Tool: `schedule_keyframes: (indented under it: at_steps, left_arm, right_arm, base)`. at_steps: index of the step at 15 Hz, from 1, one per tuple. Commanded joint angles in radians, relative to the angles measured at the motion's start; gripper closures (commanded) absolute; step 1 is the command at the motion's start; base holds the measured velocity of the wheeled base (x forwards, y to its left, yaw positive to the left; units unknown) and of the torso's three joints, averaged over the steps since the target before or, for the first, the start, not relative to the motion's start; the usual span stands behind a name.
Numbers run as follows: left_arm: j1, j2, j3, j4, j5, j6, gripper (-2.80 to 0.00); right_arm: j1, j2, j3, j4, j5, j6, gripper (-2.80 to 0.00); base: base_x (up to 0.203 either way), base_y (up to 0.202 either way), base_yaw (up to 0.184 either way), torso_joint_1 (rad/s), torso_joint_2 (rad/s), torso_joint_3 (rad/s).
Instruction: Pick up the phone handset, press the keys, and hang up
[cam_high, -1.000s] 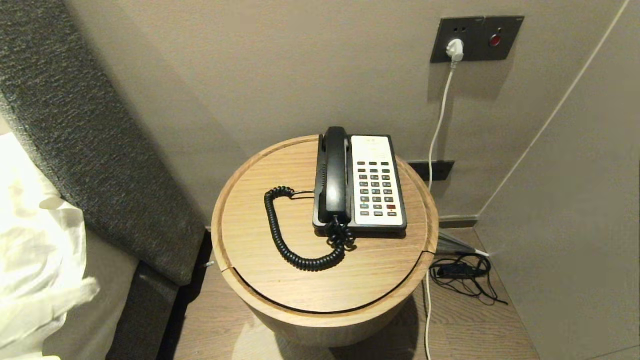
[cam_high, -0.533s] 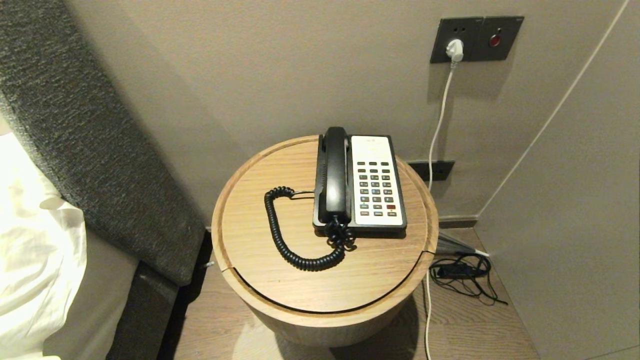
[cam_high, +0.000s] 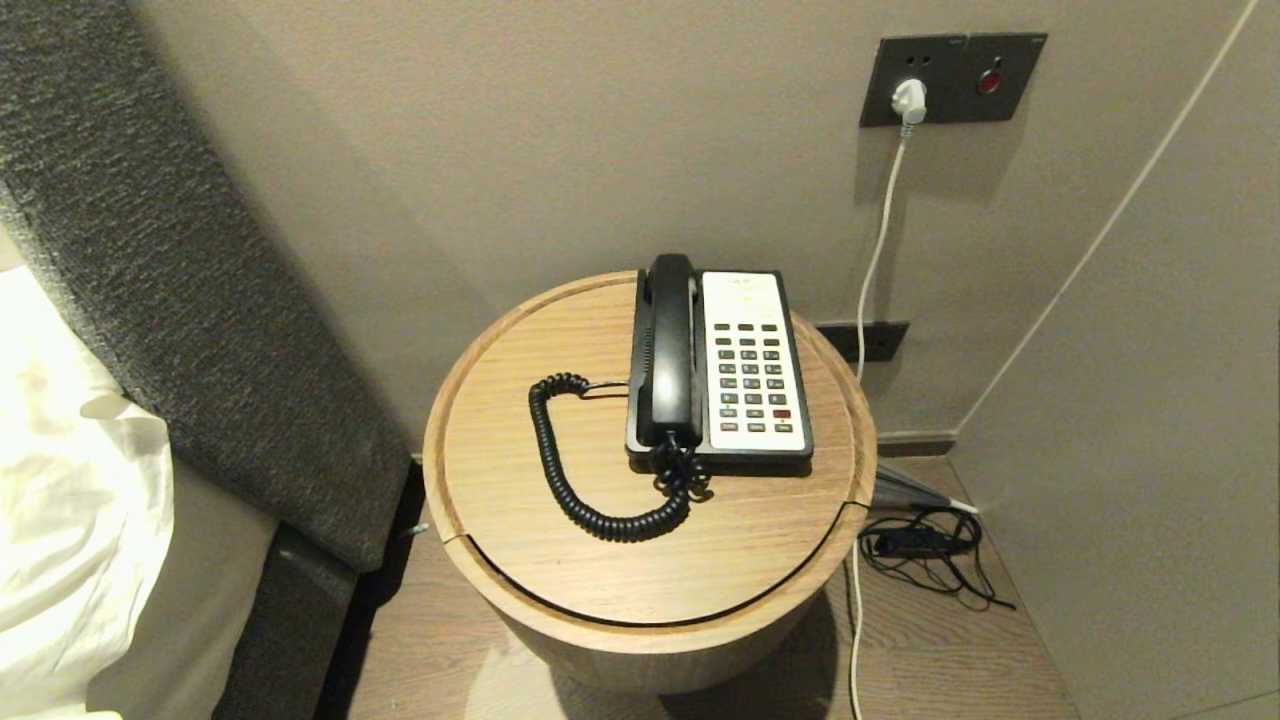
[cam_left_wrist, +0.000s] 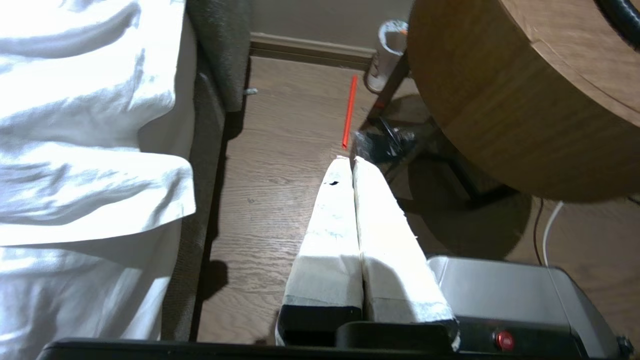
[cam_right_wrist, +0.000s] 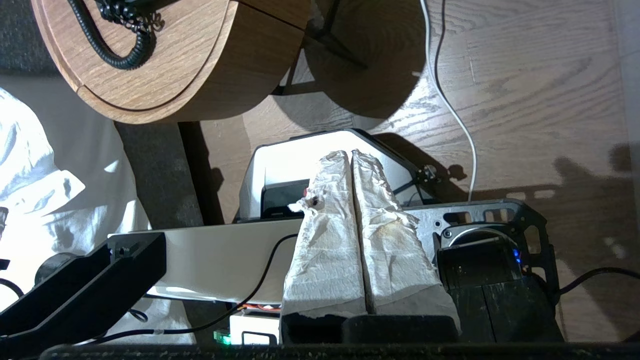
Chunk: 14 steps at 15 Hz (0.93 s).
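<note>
A black handset (cam_high: 671, 350) rests in the cradle on the left side of a black and white desk phone (cam_high: 752, 360), with dark keys (cam_high: 752, 378) on its white face. A coiled black cord (cam_high: 570, 470) loops over the round wooden table (cam_high: 500, 560). Neither arm shows in the head view. My left gripper (cam_left_wrist: 349, 161) is shut and empty, low over the wooden floor beside the table's side. My right gripper (cam_right_wrist: 350, 154) is shut and empty, low above the robot's base, with the table edge and cord (cam_right_wrist: 107, 47) farther off.
A grey padded headboard (cam_high: 180, 280) and white bedding (cam_high: 70, 520) lie left of the table. A white cable (cam_high: 880, 240) hangs from a wall socket (cam_high: 908, 80). Black cables (cam_high: 925, 545) lie on the floor at the right. A red straw (cam_left_wrist: 348, 112) lies on the floor.
The white bedding at the lower left has shifted slightly and settled. The phone, handset and cord have not moved.
</note>
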Motion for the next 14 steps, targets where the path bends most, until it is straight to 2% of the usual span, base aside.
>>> schedule_keyframes:
  at_steps: [1,4,7,9,11,14]
  left_arm:
    - [0.002,0.002,0.002,-0.004,0.015,-0.007,0.0]
    - [0.013,0.002,-0.004,-0.012,0.073,-0.018,0.0]
    - [0.092,-0.089,0.025,-0.002,0.075,-0.018,0.0]
    - [0.109,-0.182,0.097,0.002,0.071,-0.001,0.0]
    - [0.112,-0.275,0.155,-0.006,0.074,0.059,0.0]
    - [0.114,-0.278,0.215,-0.081,0.078,0.133,0.0]
  right_arm:
    - [-0.006,-0.004,-0.002,0.006,0.002,0.003,0.0]
    - [-0.007,-0.012,0.009,0.009,0.002,0.003,0.0]
    - [-0.009,-0.015,0.014,0.014,0.002,0.003,0.0]
    - [-0.009,-0.023,0.008,0.021,0.002,0.003,0.0]
    - [-0.009,-0.05,0.016,0.045,0.0,0.003,0.0]
    - [-0.009,-0.1,0.032,0.048,-0.007,0.003,0.0]
  base:
    - [0.0,0.0,0.0,0.0,0.0,0.0]
    - [0.0,0.0,0.0,0.0,0.0,0.0]
    - [0.0,0.0,0.0,0.0,0.0,0.0]
    - [0.0,0.0,0.0,0.0,0.0,0.0]
    - [0.0,0.0,0.0,0.0,0.0,0.0]
    - [0.0,0.0,0.0,0.0,0.0,0.0]
